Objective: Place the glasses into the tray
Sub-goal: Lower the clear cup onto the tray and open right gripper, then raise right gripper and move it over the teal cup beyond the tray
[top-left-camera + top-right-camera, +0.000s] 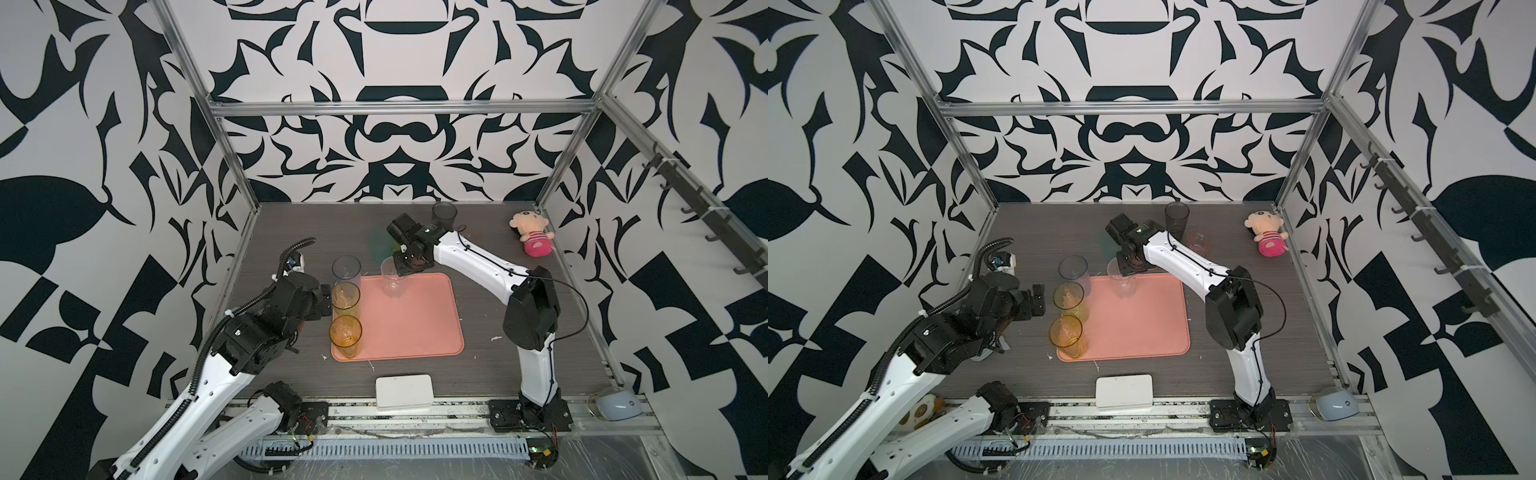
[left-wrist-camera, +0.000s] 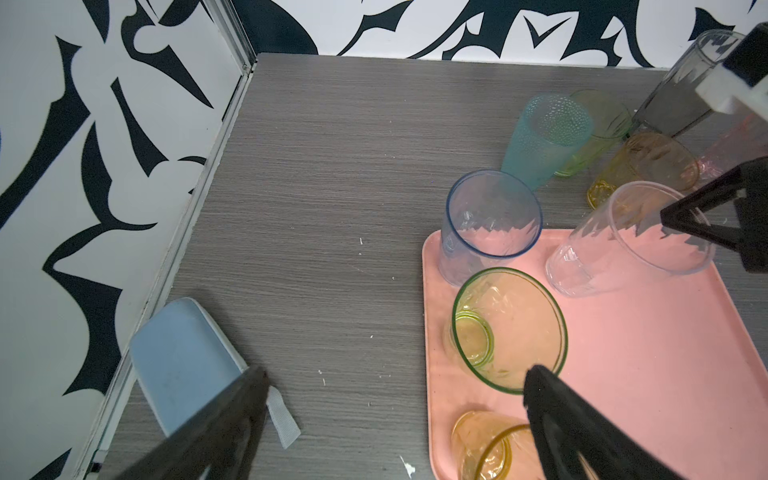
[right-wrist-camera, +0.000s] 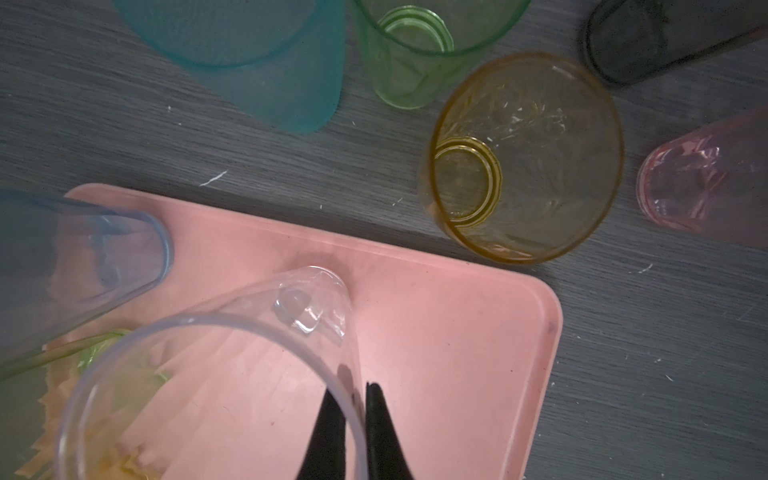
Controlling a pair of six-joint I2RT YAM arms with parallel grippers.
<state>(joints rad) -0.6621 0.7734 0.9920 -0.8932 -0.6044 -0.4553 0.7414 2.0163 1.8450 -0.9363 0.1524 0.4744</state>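
The salmon-pink tray (image 1: pixel 415 328) (image 1: pixel 1142 328) lies mid-table. Along its left edge stand a blue-grey glass (image 1: pixel 346 270) (image 2: pixel 492 224), a yellow-green glass (image 1: pixel 345 297) (image 2: pixel 509 328) and an amber glass (image 1: pixel 345 332) (image 2: pixel 486 444). My right gripper (image 3: pixel 357 390) (image 1: pixel 401 266) is shut on the rim of a clear glass (image 3: pixel 309 299) (image 1: pixel 392 282), one finger inside and one outside, over the tray's far edge. My left gripper (image 2: pixel 395 386) (image 1: pixel 322 301) stands wide open beside the yellow-green glass, holding nothing. Teal (image 3: pixel 257 62), green (image 3: pixel 415 50), amber (image 3: pixel 528 158), pink (image 3: pixel 702 187) and smoky grey (image 1: pixel 444 214) glasses stand on the table behind the tray.
A white box (image 1: pixel 404 391) sits at the table's front edge. A plush doll (image 1: pixel 534 235) lies at the back right, and a pale blue object (image 1: pixel 615 407) rests on the front right rail. Another pale blue item (image 2: pixel 183 361) lies by the left wall.
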